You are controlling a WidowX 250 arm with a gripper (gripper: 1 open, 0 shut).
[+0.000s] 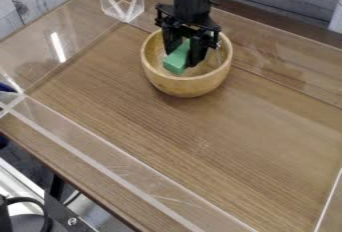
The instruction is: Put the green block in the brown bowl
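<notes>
Releasing was judged the step in hand: the black gripper [185, 48], clamped on the small bright green rectangular block [175, 58], was held inside the round tan wooden bowl [187, 79]; opening low was advised.

1. The bowl [187, 66] is set on the table [174, 156], toward its far side.
2. The block [175, 59] is found inside the bowl – left of centre.
3. The gripper [189, 48] is placed directly over the bowl, reaching down into it.
</notes>
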